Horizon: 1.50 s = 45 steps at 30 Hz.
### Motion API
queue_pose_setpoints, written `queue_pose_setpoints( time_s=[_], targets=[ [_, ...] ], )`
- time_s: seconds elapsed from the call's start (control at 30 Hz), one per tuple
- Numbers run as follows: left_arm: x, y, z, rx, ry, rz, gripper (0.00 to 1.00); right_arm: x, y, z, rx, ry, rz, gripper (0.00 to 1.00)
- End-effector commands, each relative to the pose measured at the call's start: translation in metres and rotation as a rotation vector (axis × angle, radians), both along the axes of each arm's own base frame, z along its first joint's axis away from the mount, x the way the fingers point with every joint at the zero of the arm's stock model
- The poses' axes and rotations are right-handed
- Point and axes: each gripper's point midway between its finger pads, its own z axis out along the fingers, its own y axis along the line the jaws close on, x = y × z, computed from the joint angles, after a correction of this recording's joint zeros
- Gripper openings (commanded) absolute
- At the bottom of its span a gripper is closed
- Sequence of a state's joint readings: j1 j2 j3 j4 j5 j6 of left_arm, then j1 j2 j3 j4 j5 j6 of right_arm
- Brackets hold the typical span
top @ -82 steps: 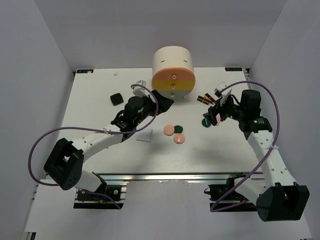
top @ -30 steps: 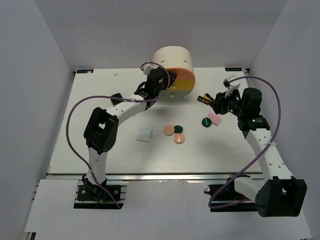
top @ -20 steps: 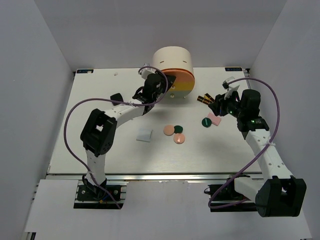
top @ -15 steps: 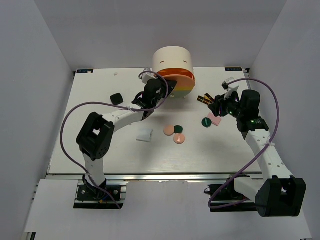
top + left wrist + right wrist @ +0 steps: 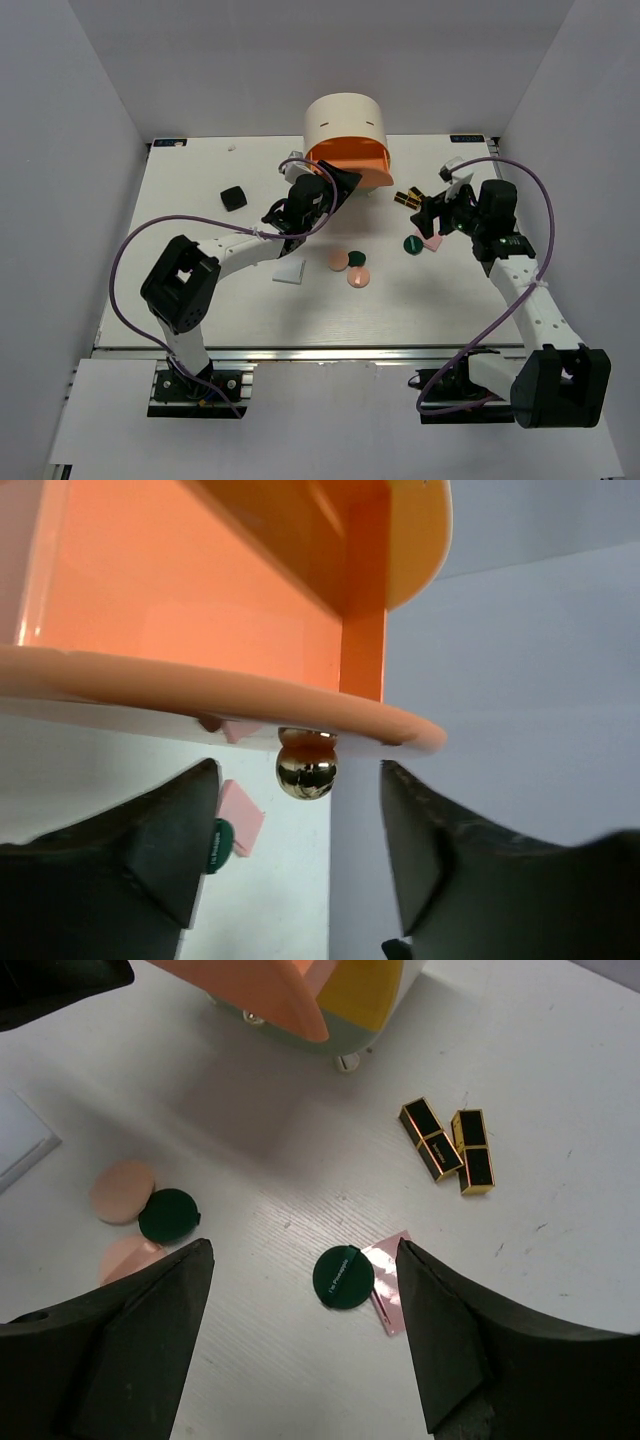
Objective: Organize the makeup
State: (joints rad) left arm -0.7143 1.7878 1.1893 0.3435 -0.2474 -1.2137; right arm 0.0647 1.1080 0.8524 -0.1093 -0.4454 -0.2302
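The makeup lies spread on the table: a black square compact [image 5: 233, 197], a white square compact [image 5: 290, 270], two pink discs [image 5: 338, 261] [image 5: 358, 278] round a dark green disc [image 5: 355, 259]. Further right are a second green disc [image 5: 411, 243] [image 5: 343, 1277], a pink square compact [image 5: 392, 1280] and two black-and-gold lipstick tubes [image 5: 432, 1138] [image 5: 472, 1150]. My left gripper [image 5: 335, 185] [image 5: 300, 850] is open, its fingers either side of the orange drawer's gold knob [image 5: 306, 773] without touching it. My right gripper [image 5: 425, 212] [image 5: 300, 1290] hangs open over the green disc and pink compact.
The cream cylindrical cabinet [image 5: 345, 125] stands at the back middle. Its orange drawer [image 5: 350, 160] [image 5: 200, 600] is swung out toward the front, with the yellow drawer [image 5: 365, 985] below it. White walls close in the table on three sides.
The orange drawer has swung out with my left gripper pulling back; that gripper's fingers then parted off the knob. My right gripper narrowed a little and dropped slightly toward the green disc.
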Motion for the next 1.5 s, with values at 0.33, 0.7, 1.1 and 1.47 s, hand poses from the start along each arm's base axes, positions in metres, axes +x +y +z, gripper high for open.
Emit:
queue_pose_setpoints(
  time_s=[0.33,0.7,1.1,1.47],
  targets=[
    [-0.018,0.01,0.024,-0.011,-0.031,-0.014,0.72,-0.011,0.003,-0.036,-0.026,0.118,0.064,0.74],
    [-0.064,0.051,0.011,0.109,-0.024,-0.029,0.69,-0.006,-0.015,-0.111,-0.137,0.392,0.012,0.56],
    [-0.103,0.131,-0.032,0.339,0.072,0.063,0.89,0.049,-0.041,-0.135,-0.324,0.364,-0.025,0.64],
    [-0.123,0.179,-0.048,0.384,0.121,0.123,0.93,0.04,-0.052,-0.155,-0.47,0.424,0.252,0.89]
  ],
)
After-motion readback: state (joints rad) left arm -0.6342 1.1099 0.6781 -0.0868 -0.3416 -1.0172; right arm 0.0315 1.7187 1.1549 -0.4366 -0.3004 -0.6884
